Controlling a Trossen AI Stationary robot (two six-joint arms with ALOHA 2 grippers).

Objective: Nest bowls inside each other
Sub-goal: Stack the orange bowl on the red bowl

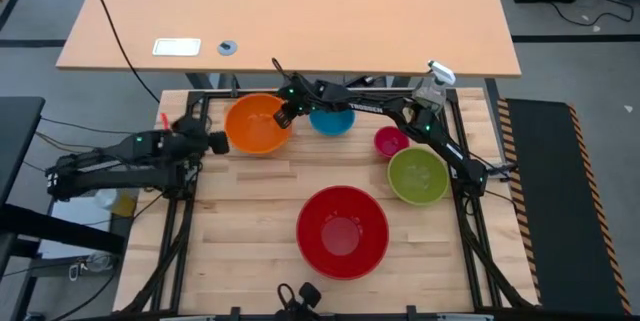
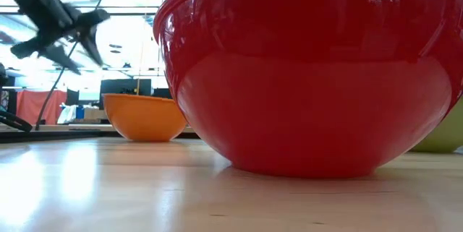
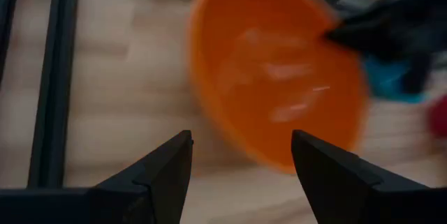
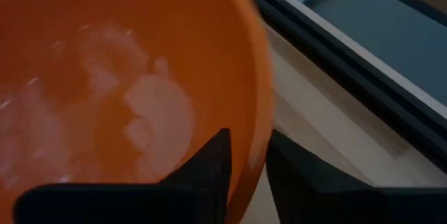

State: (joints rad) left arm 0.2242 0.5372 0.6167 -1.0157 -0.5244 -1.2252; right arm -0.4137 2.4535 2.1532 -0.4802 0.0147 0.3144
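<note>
Five bowls stand on their bases on the wooden table. The orange bowl (image 1: 258,124) is at the far left, with the blue bowl (image 1: 331,119) beside it. The pink bowl (image 1: 390,142) and the lime green bowl (image 1: 417,175) are at the right. The large red bowl (image 1: 342,231) is near the front. My right gripper (image 1: 284,113) reaches in from the right and is closing on the orange bowl (image 4: 105,77). My left gripper (image 1: 215,142) hangs open just left of the orange bowl (image 3: 279,77), touching nothing. My right gripper's fingers straddle the orange bowl's rim (image 4: 257,123) on the side toward the blue bowl. One finger (image 4: 209,165) is inside the bowl and the other (image 4: 297,172) outside. The fingers slant down from the table's right. The bowl (image 2: 145,116) rests on the table.
A clear spray bottle (image 1: 435,81) with a white trigger stands at the far right corner. Black frame rails (image 3: 49,77) run along the table's left edge. Bare wood lies between the orange bowl and the red bowl (image 2: 311,73).
</note>
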